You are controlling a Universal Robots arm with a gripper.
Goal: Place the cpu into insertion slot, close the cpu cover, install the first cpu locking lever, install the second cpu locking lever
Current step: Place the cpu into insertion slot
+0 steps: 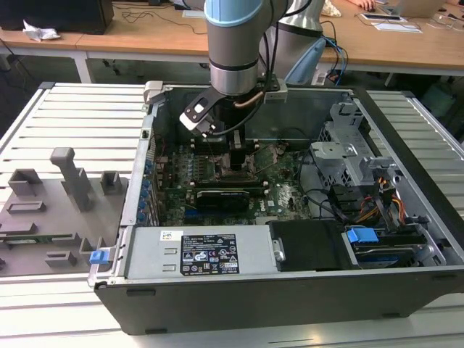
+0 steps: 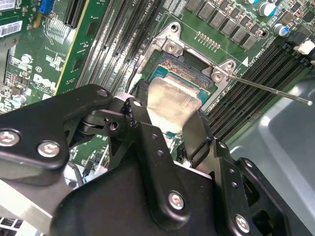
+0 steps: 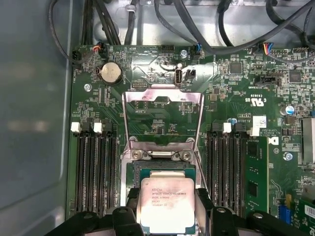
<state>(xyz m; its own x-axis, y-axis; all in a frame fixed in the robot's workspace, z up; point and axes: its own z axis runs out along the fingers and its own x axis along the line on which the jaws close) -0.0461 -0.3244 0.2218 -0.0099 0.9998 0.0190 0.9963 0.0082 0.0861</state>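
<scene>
The gripper [image 3: 168, 197] clasps the cpu [image 3: 166, 209] over the insertion slot [image 3: 164, 167]. The cpu cover [image 3: 162, 95] lies flipped open.

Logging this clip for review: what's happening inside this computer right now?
The robot arm's gripper reaches into the open computer case and holds the processor chip by its edges right over the socket. The metal cover is flipped open, so nothing is closed or latched yet.
</scene>
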